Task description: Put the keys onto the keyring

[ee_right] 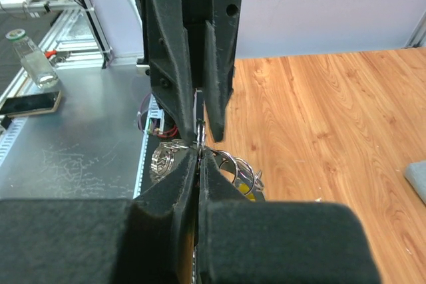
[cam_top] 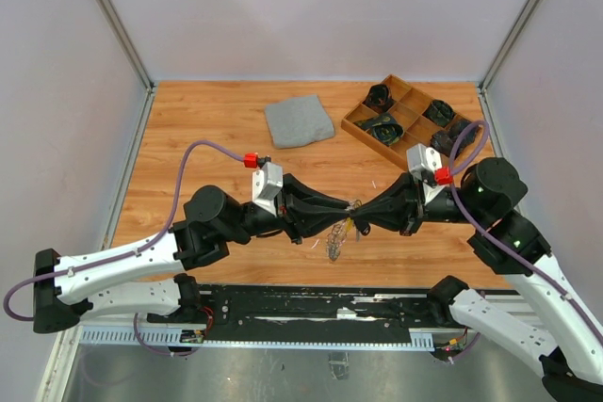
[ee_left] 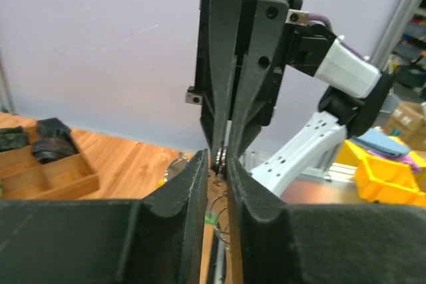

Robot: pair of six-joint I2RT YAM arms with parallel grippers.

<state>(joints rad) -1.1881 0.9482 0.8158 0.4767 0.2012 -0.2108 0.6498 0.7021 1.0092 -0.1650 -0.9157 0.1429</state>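
**Centre of the counter (cam_top: 207,138), on the near side of the folded grey cloth (cam_top: 299,121).** The two arms meet tip to tip.

- **Right fingers (ee_right: 172,191):** pressed together, pinching a silvery bit of the keyring (ee_right: 233,164). The other coils of the keyring bulge just beside the tips and hang toward the counter, nearer than the cloth. They do not touch the wood.
- **Left fingers (ee_left: 186,191):** slightly apart, with a narrow slit between them. Whether anything sits in the slit is not clear.
- **Keys (ee_right: 247,193):** a yellow head shows, half hidden under the coils, and a dark one with a grey blade hangs beside the tips. The fingers mask the rest.
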